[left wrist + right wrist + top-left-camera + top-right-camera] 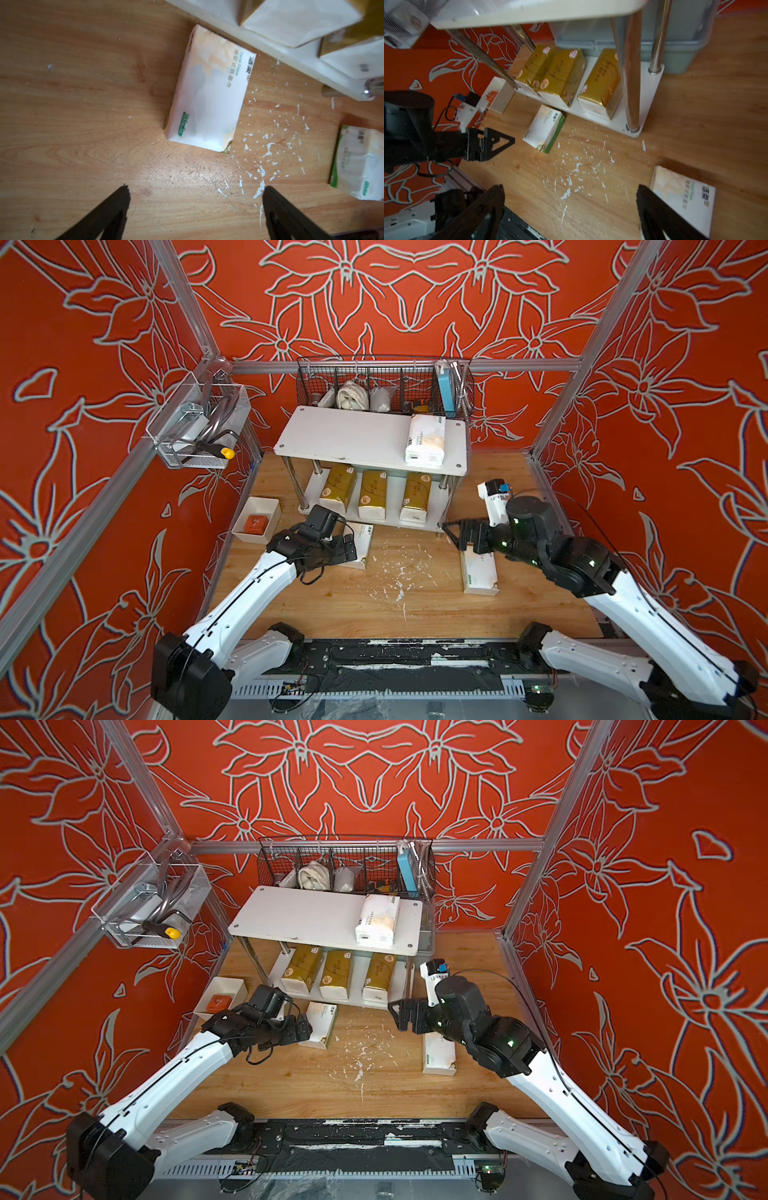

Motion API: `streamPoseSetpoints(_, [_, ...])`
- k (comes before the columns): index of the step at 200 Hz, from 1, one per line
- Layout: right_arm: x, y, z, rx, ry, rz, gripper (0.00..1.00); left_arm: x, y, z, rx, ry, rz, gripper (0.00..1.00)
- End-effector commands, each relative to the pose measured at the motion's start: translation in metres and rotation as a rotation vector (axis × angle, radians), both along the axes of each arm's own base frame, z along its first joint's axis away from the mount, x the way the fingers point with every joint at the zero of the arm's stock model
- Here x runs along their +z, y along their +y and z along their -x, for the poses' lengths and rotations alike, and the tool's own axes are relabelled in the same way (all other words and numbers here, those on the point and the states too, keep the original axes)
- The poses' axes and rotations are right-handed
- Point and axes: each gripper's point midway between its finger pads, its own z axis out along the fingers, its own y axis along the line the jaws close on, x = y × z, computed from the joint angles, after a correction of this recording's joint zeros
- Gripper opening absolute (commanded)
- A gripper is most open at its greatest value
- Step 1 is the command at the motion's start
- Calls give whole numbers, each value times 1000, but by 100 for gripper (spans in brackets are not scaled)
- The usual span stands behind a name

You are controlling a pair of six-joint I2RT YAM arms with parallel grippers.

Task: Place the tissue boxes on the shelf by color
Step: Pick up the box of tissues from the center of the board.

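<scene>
The shelf (pixel 353 433) stands at the back of the wooden table. One white tissue box (pixel 424 439) lies on the right end of its top board. Three gold tissue boxes (pixel 372 493) stand side by side on the lower board (pixel 652 83). A second white box (pixel 209 93) lies on the table before the shelf. My left gripper (pixel 196 189) hovers open over its near end, holding nothing. A third white box (pixel 685 199) lies to the right, partly under my right gripper (pixel 571 188), which hangs open and empty above the table.
A black wire basket (pixel 384 385) of odds and ends hangs behind the shelf. A small white tray (pixel 257 518) with an orange block sits left of it. A clear bin (pixel 195 427) is fixed to the left wall. White flecks (pixel 399 568) dot the table.
</scene>
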Motion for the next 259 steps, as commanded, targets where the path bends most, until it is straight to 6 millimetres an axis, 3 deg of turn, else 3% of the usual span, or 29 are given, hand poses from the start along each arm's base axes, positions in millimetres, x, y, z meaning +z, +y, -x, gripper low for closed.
streamPoseSetpoints(1, [-18,6,13,27,40,-40,99,-10,-4,-6,-31,16,-32,99])
streamPoseSetpoints(53, [-48,21,32,68,24,24,99,-38,-16,-23,-119,100,-107,99])
streamPoseSetpoints(99, [-72,36,41,98,48,64,99,-42,-22,-36,-211,98,-150,99])
streamPoseSetpoints(259, [-75,35,36,68,25,74,99,-81,-27,-41,-264,196,-182,99])
